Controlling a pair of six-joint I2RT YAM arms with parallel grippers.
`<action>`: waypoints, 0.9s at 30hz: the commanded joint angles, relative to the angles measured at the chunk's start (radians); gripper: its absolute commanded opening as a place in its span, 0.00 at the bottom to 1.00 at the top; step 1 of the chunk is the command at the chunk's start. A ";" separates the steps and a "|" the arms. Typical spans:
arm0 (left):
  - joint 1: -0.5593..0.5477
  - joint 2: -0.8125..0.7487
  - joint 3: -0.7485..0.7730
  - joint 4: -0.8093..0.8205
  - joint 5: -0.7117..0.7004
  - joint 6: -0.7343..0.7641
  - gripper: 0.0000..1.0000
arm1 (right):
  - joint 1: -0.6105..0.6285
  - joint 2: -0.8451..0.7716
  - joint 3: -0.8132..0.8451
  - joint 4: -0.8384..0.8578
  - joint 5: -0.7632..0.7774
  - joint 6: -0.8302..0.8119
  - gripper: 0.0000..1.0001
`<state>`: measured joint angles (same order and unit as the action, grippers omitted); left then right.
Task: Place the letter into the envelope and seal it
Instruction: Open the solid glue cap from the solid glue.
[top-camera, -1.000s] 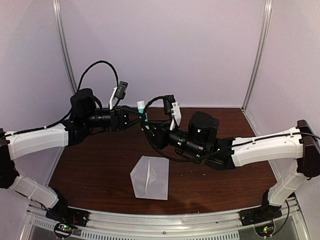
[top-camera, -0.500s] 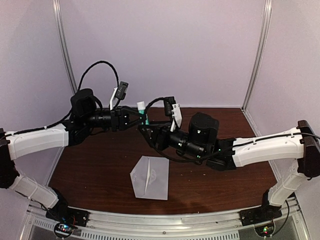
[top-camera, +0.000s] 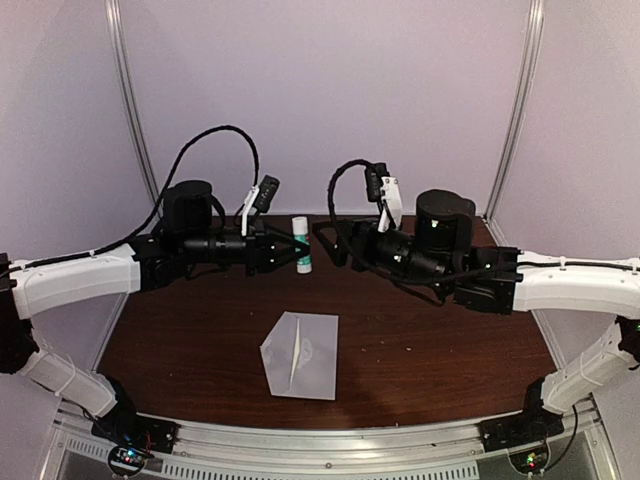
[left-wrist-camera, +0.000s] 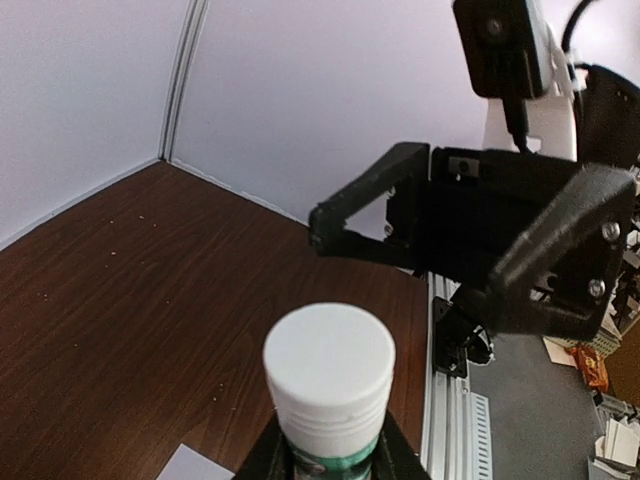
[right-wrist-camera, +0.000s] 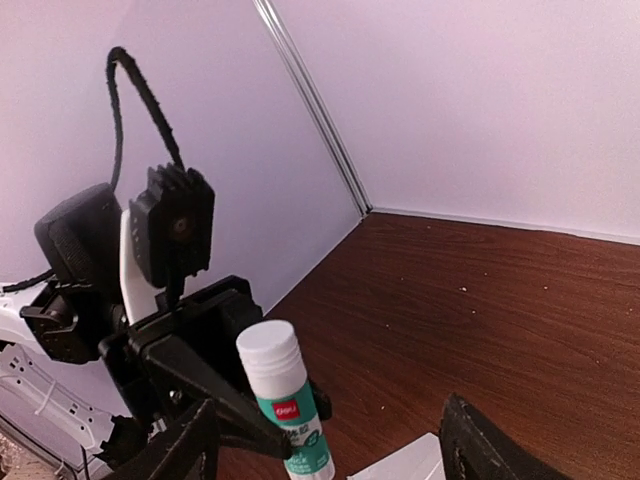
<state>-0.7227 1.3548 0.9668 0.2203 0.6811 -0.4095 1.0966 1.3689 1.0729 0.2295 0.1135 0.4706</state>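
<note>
Sealing was in hand: the left gripper (top-camera: 290, 253) was clamped on a capped glue stick (top-camera: 301, 246) above the surface (top-camera: 430, 340), and the right gripper (top-camera: 328, 243) stood spread apart just beside it. The envelope (top-camera: 305, 360) lay near the front, the letter seemingly inside. Next, the cap (left-wrist-camera: 328, 352) likely needed pulling off.

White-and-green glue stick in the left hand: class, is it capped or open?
Capped. The white-and-green plastic glue stick carries a closed white cap in both wrist views, gripped by the left hand.
</note>
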 joint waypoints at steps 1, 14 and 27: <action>-0.081 0.036 0.087 -0.169 -0.179 0.185 0.00 | -0.076 0.004 0.093 -0.291 -0.099 0.024 0.73; -0.143 0.092 0.127 -0.258 -0.246 0.242 0.00 | -0.084 0.029 0.103 -0.270 -0.270 0.060 0.56; -0.161 0.095 0.128 -0.259 -0.210 0.255 0.00 | -0.085 0.105 0.155 -0.286 -0.244 0.066 0.46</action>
<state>-0.8776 1.4422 1.0588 -0.0631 0.4526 -0.1753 1.0103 1.4719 1.1908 -0.0673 -0.1341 0.5282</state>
